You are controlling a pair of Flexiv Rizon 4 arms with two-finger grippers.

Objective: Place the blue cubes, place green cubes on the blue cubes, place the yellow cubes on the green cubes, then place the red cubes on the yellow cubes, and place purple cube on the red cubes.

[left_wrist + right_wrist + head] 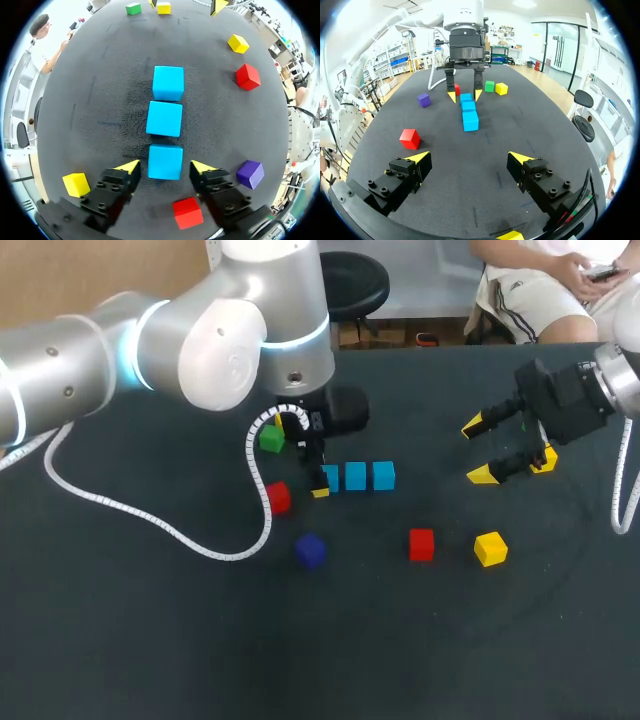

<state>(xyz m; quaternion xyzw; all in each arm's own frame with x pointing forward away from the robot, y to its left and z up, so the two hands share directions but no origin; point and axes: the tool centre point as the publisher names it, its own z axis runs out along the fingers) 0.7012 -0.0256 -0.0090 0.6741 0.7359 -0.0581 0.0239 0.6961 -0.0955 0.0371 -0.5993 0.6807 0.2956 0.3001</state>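
Note:
Three blue cubes [355, 476] lie in a row on the dark table. My left gripper [165, 167] straddles the nearest one [165, 161], open, with a gap showing on each side of the cube. Beside this gripper lie a red cube [188, 212], a purple cube [250, 174] and a yellow cube [76, 184]. A green cube [271, 438] sits behind the left wrist. My right gripper [485, 450] hovers open and empty at the right, facing the row [470, 121]. A second red cube [421, 544] and a yellow cube [490, 548] lie in front of it.
Another yellow cube [545, 460] sits close under the right gripper, and a green cube [133, 8] lies near it at the far end of the row. The left arm's white cable [150, 520] trails across the table's left side.

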